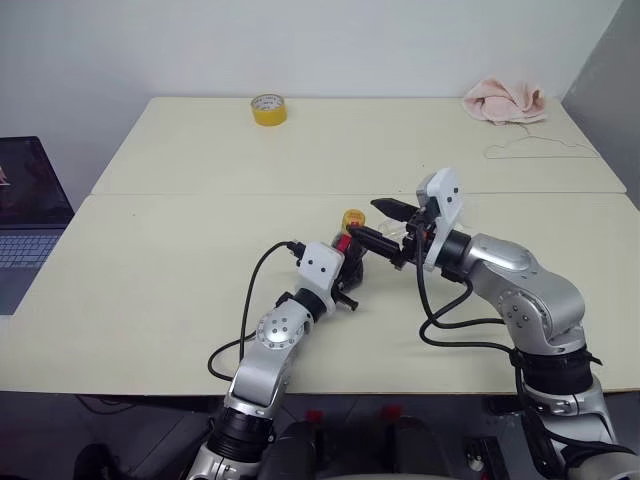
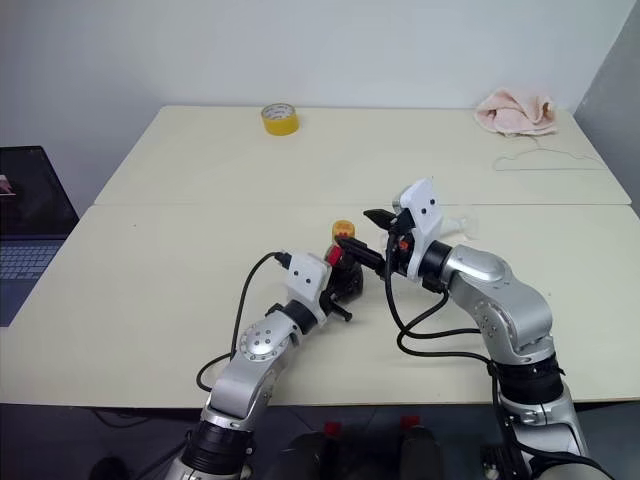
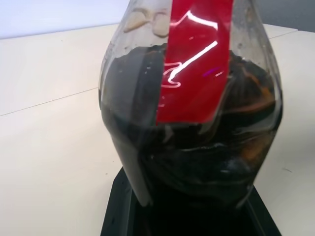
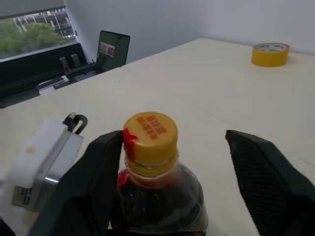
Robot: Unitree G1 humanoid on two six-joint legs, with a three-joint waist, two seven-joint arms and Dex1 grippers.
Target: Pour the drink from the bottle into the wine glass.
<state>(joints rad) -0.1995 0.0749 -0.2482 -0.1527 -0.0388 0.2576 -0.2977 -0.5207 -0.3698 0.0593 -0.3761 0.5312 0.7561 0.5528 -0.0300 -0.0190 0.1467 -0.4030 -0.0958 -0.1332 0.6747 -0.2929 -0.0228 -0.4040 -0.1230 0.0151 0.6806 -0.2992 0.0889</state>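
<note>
Centrally, well back from every edge of the table (image 1: 150, 300), the bottle (image 1: 349, 243) stands upright with the left gripper (image 1: 350, 268) clenched on its dark body, bare tabletop all around. Its yellow cap (image 4: 150, 132) is on and the drink (image 3: 197, 162) fills it to the neck, while the right gripper (image 4: 172, 162) straddles the cap, fingers (image 4: 268, 172) apart, one just beside it. Behind that arm a clear glass (image 2: 462, 222) is barely discernible; a tape roll (image 1: 268, 109) and pink cloth (image 1: 505, 100) lie near the far edge.

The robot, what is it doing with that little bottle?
Its left gripper is shut on the bottle, holding it upright on the table. The right gripper has its fingers open on either side of the yellow cap, which is on. The dark drink is inside; nothing is poured yet.
</note>
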